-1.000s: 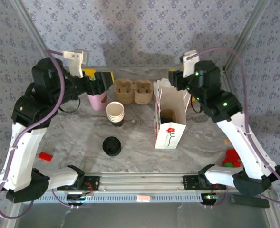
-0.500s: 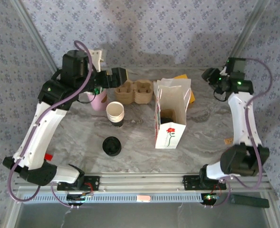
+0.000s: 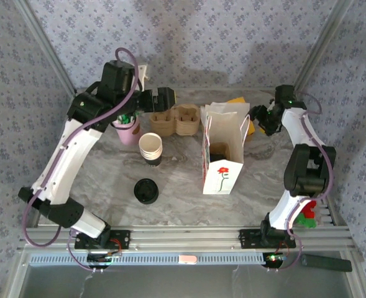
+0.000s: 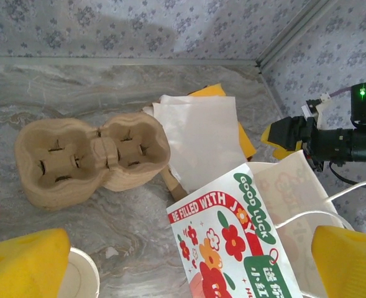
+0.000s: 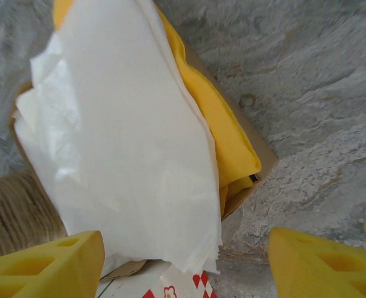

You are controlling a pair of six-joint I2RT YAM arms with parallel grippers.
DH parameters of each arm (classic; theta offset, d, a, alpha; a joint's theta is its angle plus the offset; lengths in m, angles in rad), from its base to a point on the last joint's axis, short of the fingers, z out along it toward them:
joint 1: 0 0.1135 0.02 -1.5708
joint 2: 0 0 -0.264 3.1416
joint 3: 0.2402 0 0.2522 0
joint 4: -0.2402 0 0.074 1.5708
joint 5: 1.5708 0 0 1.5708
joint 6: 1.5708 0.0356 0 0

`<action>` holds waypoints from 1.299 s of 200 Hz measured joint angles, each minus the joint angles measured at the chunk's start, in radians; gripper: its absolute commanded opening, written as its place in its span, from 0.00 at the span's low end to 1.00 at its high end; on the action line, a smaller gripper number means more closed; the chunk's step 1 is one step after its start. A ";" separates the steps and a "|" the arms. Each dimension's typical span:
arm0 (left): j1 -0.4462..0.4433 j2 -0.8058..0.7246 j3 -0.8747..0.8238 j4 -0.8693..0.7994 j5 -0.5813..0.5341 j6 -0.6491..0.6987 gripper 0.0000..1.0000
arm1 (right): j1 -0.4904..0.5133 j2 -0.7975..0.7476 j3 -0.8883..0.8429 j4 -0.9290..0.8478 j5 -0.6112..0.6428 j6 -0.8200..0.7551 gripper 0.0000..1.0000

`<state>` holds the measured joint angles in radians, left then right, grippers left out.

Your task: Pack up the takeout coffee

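Observation:
The takeout coffee (image 3: 146, 190) is a black disc on the marble table, left of the white flowered paper bag (image 3: 222, 167), which stands open. A dark shape lies at the bag's bottom; I cannot tell what it is. My left gripper (image 3: 164, 100) hangs open at the back, above the brown cup carrier (image 3: 173, 119). Its yellow fingers (image 4: 21, 264) frame the bag's printed face (image 4: 232, 236), with nothing between them. My right gripper (image 3: 261, 121) is open behind the bag's right side, beside white napkins (image 5: 120, 136) on a yellow packet (image 5: 229, 143).
A pink cup (image 3: 128, 131) and a stack of white-rimmed paper cups (image 3: 150, 146) stand left of the bag. The carrier (image 4: 89, 155) lies at the back. Red and green items (image 3: 304, 212) sit at the front right. Metal frame posts flank the table.
My left arm swung from the back left to over the carrier. My right arm left the bag's top, went back right, then came to the napkins. The right jaws widened.

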<state>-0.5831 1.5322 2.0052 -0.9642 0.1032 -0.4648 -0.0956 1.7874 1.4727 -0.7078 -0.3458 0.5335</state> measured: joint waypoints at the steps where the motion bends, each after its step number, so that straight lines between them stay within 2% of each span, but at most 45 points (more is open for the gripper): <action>1: 0.000 0.002 0.003 -0.002 0.000 0.000 1.00 | 0.001 0.002 0.000 0.000 -0.001 0.000 0.73; 36: -0.057 0.108 0.098 -0.035 -0.016 0.029 1.00 | 0.027 0.047 0.023 -0.003 -0.026 -0.019 0.73; 77: -0.124 0.150 0.130 -0.058 -0.032 0.057 1.00 | 0.030 0.124 0.084 -0.004 -0.041 -0.046 0.75; 177: -0.153 0.189 0.193 -0.078 -0.071 0.063 1.00 | 0.054 0.190 0.084 -0.006 -0.044 -0.083 0.77; 260: -0.171 0.284 0.374 -0.164 -0.090 0.064 1.00 | 0.060 0.202 0.086 0.005 -0.041 -0.090 0.78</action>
<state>-0.7544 1.8164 2.3791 -1.1278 0.0132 -0.4004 -0.0357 1.9892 1.5589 -0.7029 -0.3866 0.4431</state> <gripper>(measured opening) 0.995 0.784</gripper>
